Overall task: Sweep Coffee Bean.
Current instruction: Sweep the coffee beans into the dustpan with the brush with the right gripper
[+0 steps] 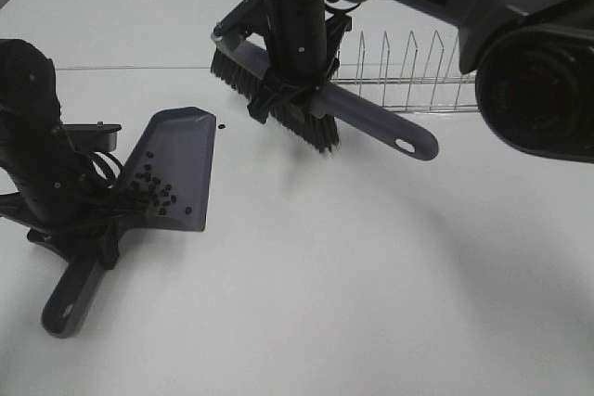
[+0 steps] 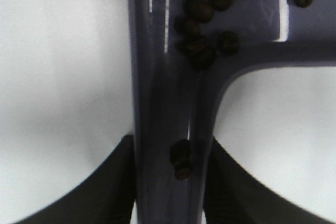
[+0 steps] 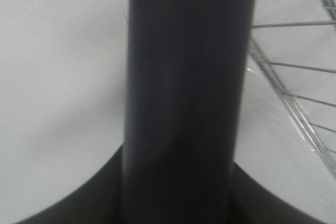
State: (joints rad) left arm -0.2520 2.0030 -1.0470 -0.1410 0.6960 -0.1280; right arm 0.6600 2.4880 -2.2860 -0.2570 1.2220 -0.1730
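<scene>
You've got left jaws clamped on the dustpan (image 1: 181, 141) handle, right jaws on the brush (image 1: 371, 116), coffee beans (image 1: 153, 190) pooled inside the dustpan, one stray bean (image 1: 221, 125) beside its lip, likely light and skittish, so nudge with bristles.

Entries I cannot read in full: coffee bean (image 1: 154, 188) heap in the dustpan (image 1: 181, 141), too small for me to count; brush (image 1: 371, 122) midsection, covered by the right gripper (image 1: 283, 97); wire rack (image 1: 399, 67) toward the table's far edge, its right end hidden behind the arm; brush in the right wrist view, blurred, both ends cut off.
</scene>
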